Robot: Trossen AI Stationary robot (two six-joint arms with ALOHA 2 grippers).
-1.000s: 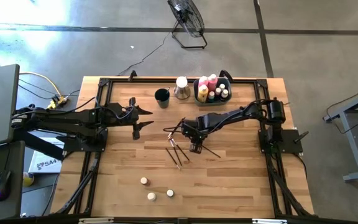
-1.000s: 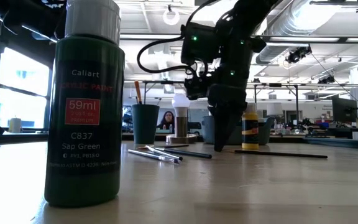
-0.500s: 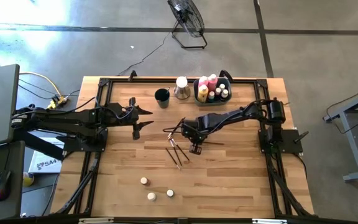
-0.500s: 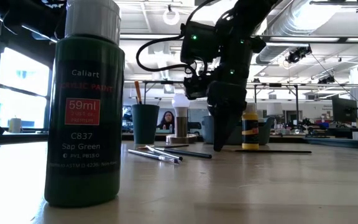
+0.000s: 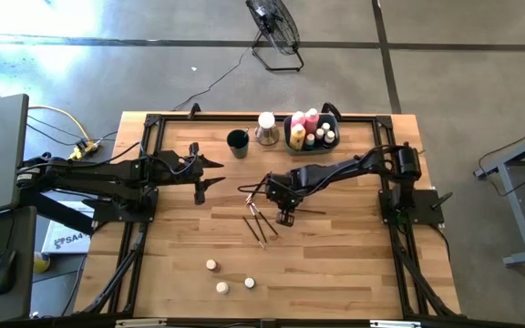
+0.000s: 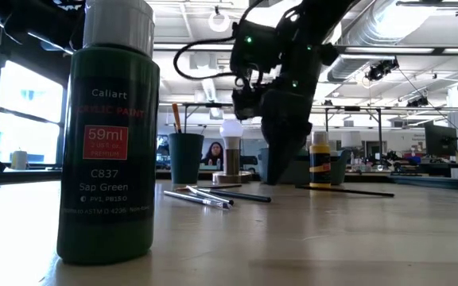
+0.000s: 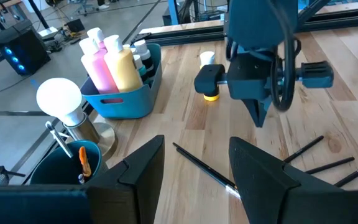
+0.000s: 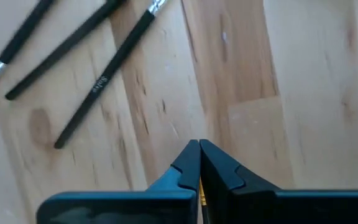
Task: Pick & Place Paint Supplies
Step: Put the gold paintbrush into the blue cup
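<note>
From above, your right gripper [image 5: 285,219] sits mid-table beside loose brushes [image 5: 257,224], fingers clamped on one brush [image 5: 310,211]. Three small pots [image 5: 221,287] lie near the front edge, and bottles stand in the bin [image 5: 334,121]. Your left gripper [image 5: 200,175] waits at the left.

At table level, the held brush [image 6: 344,190] tilts off the table.

In the left wrist view, the left fingers [image 7: 145,168] stand apart around nothing.

In the right wrist view, the right fingers [image 8: 188,163] meet.

On the bench [image 5: 354,273] lie three small capped pots [image 5: 211,265], loose in a group. Several thin brushes [image 5: 257,224] lie near the middle; their exact number cannot be told. One bin [image 5: 333,120] holds two pink bottles [image 5: 304,117] and one yellow bottle [image 5: 297,136]. One dark cup [image 5: 237,142] stands beside it.
</note>
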